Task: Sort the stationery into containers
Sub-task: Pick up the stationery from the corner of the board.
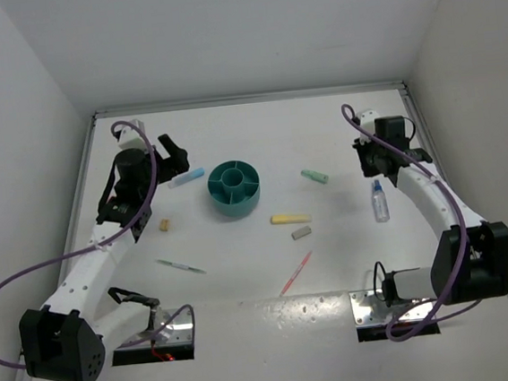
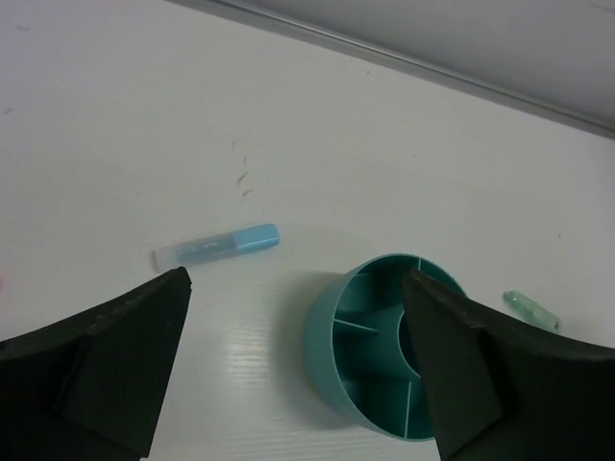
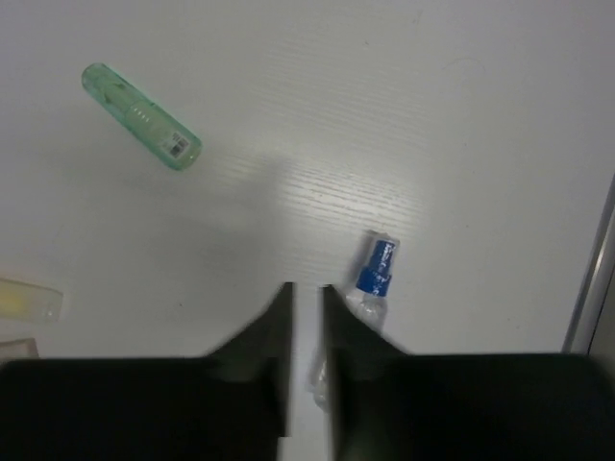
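Teal tub (image 1: 235, 188) mid-tabletop (image 1: 257, 127), nearer far edge; every compartment in view shows bare floor.
1 tub, 8 loose items, all outside it: 1 light-blue stick (image 1: 186, 176) just left of tub, 1 mint-green stick (image 1: 315, 176), 1 yellow stick (image 1: 290, 218), 1 grey block (image 1: 301, 234), 1 tan block (image 1: 164, 224), 1 bottle (image 1: 379, 204) by right edge, 1 white pen (image 1: 180, 267) and 1 red pen (image 1: 296, 273) twd near edge. Mint-green stick has barcode sticker; light-blue stick has white writing, too blurry to read. Left tool (image 2: 296, 277) near far-left corner, fingers wide apart, gripping nothing. Right tool (image 3: 306, 293) near far-right corner, fingers almost together w/ thin slit, nothing btwn.
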Controlling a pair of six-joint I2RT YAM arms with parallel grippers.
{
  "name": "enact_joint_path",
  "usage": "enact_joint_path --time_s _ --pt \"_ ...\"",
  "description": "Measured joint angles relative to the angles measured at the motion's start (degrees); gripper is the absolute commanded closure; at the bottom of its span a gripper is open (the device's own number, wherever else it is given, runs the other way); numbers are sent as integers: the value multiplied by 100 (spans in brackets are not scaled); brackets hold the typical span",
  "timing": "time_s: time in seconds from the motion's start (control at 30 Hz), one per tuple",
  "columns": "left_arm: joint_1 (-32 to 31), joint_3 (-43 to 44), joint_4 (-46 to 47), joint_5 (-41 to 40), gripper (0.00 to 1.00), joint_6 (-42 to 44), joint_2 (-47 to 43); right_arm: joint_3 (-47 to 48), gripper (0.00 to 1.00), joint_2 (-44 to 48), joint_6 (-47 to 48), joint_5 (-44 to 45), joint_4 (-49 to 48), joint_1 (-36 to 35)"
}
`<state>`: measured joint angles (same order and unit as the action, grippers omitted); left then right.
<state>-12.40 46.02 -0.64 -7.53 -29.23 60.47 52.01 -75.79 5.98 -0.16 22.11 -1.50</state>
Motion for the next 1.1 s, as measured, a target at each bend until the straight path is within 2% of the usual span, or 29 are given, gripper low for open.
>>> enact_joint_path --time_s 0.03,0.1,0.13,0.17,0.2,0.3,0.53,0.73,0.97,1.1 --pt "0 72 -74 -24 1 -2 50 0 0 0 -70 50 0 13" --pt "0 232 -199 -101 1 -20 168 55 0 -44 -107 251 109 28" --pt "0 295 -236 -131 1 -22 216 127 3 -122 -131 332 177 39" --pt "0 326 -262 -153 1 -24 240 216 11 -245 -149 409 223 63" --pt "0 341 -284 -160 1 -33 249 282 30 -393 -153 496 221 70" --pt "0 343 -363 -146 1 -63 251 372 47 -837 -227 717 330 103" --pt "-2 345 -404 -114 1 -83 254 387 50 -1644 -389 920 636 264" --pt "-2 345 -404 -35 1 -81 254 367 41 -1729 -446 977 811 428" --pt "-2 376 -407 87 1 -81 293 361 41 -2146 -448 1005 907 511" --pt "-4 376 -407 109 1 -81 319 361 46 -2400 -448 1001 990 511"
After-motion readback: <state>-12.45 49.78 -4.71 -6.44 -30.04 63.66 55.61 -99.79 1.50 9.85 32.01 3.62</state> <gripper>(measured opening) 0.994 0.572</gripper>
